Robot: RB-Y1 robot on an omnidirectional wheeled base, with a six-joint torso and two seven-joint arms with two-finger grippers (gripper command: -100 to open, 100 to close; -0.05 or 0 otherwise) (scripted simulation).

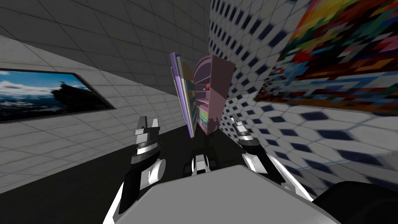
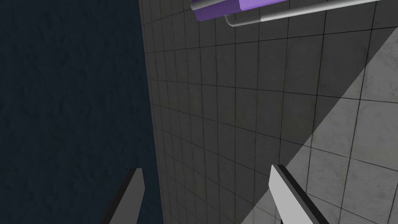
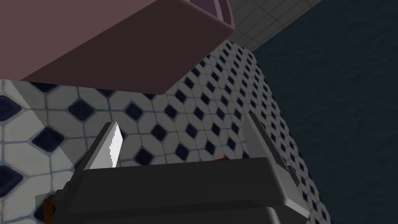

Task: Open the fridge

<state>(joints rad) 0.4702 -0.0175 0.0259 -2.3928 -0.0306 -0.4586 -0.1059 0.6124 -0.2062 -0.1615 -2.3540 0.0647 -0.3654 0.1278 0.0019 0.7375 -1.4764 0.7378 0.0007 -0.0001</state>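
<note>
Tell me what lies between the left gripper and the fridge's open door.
Between the left gripper and the fridge door there is only bare dark floor, as the head view shows.

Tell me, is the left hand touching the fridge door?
Apart. The left wrist view shows the left hand open on nothing, with the purple-edged fridge door well beyond it.

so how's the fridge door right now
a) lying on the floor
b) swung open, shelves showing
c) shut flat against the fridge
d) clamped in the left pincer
b: the purple-edged door stands swung away from the pink fridge, with the shelves inside on show, while the left pincer hangs open, short of it.
</note>
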